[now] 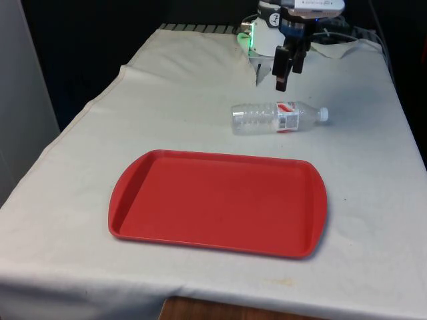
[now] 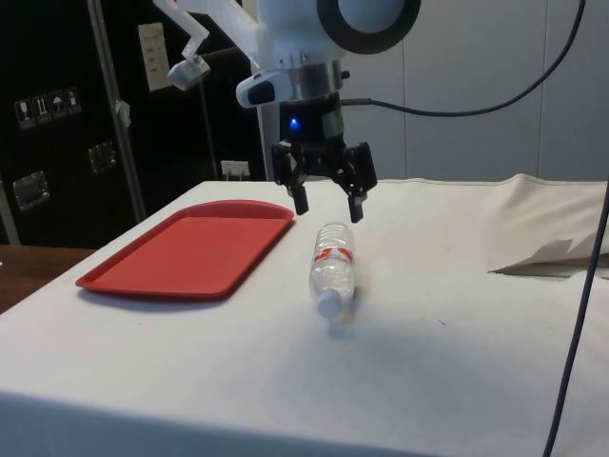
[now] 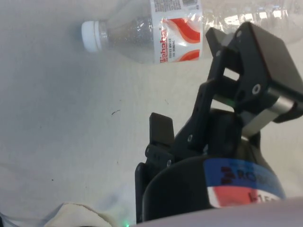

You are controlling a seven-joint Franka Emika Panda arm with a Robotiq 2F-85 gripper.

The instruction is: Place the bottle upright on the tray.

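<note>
One clear plastic water bottle (image 1: 279, 117) with a white cap and a red label lies on its side on the white cloth of the tabletop (image 1: 187, 100), just past the far edge of the flat red plastic tray (image 1: 133, 200), not touching it. I have my black tool (image 2: 326, 190) hanging above the bottle with its two fingers spread wide and holding nothing, so I think they can drop around its body for a grab.
</note>
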